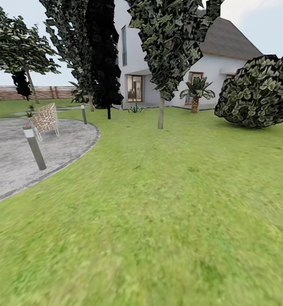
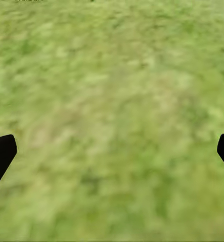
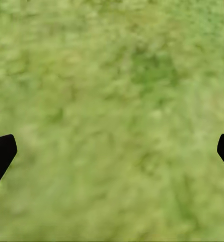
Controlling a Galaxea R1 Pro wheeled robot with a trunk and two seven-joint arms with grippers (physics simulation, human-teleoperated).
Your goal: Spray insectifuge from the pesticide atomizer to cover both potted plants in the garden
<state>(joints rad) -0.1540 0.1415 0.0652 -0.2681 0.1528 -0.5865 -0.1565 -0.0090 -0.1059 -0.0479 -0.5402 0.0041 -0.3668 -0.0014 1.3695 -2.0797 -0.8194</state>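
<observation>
On green lawn [image 1: 167, 204], grey patio [image 1: 13, 157] leftward

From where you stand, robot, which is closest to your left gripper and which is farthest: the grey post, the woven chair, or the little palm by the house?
Going by the head view:
1. The grey post, on the patio's edge, at left.
2. The woven chair, behind it on the patio.
3. The little palm, far off by the white house, at right.

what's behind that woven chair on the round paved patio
Behind the light woven lattice chair on the grey paved patio stand small green plants, then lawn and a brown slatted fence. The chair covers the paving directly behind it.
</observation>
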